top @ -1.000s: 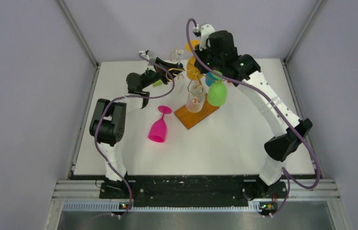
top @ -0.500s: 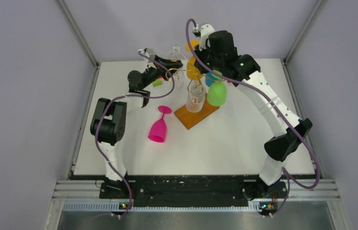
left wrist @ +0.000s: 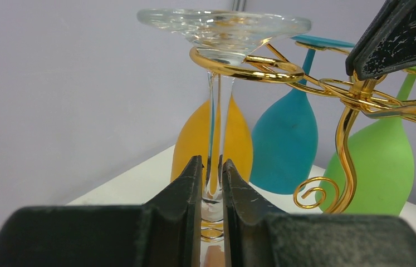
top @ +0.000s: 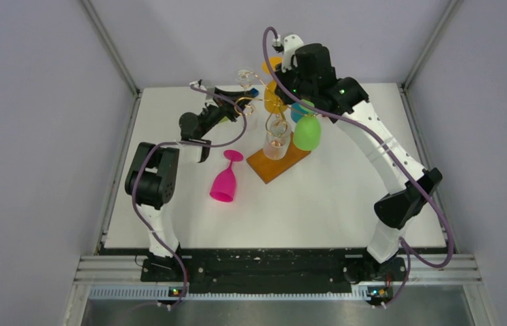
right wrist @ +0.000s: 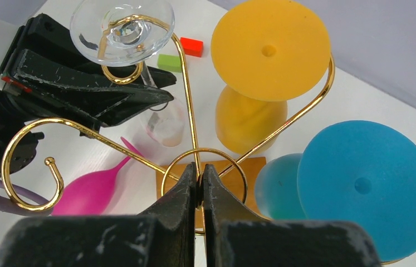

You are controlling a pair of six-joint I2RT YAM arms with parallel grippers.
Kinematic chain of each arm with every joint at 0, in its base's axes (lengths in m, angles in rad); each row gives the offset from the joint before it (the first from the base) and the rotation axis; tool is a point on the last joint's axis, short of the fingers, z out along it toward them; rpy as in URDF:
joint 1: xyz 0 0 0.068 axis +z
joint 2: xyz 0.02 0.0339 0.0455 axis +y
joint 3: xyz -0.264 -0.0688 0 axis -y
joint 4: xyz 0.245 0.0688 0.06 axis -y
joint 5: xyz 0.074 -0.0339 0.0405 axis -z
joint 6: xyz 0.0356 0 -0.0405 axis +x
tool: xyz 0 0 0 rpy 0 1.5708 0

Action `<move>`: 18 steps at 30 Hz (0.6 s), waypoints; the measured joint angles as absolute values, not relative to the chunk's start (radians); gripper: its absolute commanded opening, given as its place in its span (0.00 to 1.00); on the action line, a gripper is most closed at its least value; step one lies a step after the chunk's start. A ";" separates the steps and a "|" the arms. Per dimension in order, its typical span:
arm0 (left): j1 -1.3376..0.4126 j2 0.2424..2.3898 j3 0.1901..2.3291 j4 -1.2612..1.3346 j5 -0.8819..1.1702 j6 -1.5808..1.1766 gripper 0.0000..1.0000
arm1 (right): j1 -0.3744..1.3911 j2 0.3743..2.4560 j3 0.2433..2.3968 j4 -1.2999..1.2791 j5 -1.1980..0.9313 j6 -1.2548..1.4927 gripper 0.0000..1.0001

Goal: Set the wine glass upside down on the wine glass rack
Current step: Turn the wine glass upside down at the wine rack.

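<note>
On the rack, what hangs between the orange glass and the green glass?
The teal glass hangs upside down on the wine glass rack between the orange glass and the green glass; the left wrist view shows it best.

White-and-black left arm point(top: 152, 176), matching right arm point(top: 383, 153), purple cables point(top: 265, 51) along both, scuffed black tool fingers point(right wrist: 177, 203)

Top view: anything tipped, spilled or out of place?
Pink wine glass lies on its side on the table, left of the wine glass rack base, while the other glasses hang upside down. No spill or breakage visible.
</note>
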State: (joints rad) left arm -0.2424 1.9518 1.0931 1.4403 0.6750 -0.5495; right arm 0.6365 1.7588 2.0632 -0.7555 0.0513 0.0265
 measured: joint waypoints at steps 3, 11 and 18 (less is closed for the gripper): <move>-0.242 1.950 1.075 1.469 0.664 -0.555 0.00 | 0.636 1.759 2.063 -0.756 0.052 0.026 0.00; -0.239 1.950 1.069 1.488 0.698 -0.583 0.00 | 0.636 1.759 2.063 -0.756 0.052 0.026 0.00; -0.236 1.943 1.065 1.493 0.735 -0.588 0.00 | 0.636 1.759 2.063 -0.756 0.052 0.022 0.00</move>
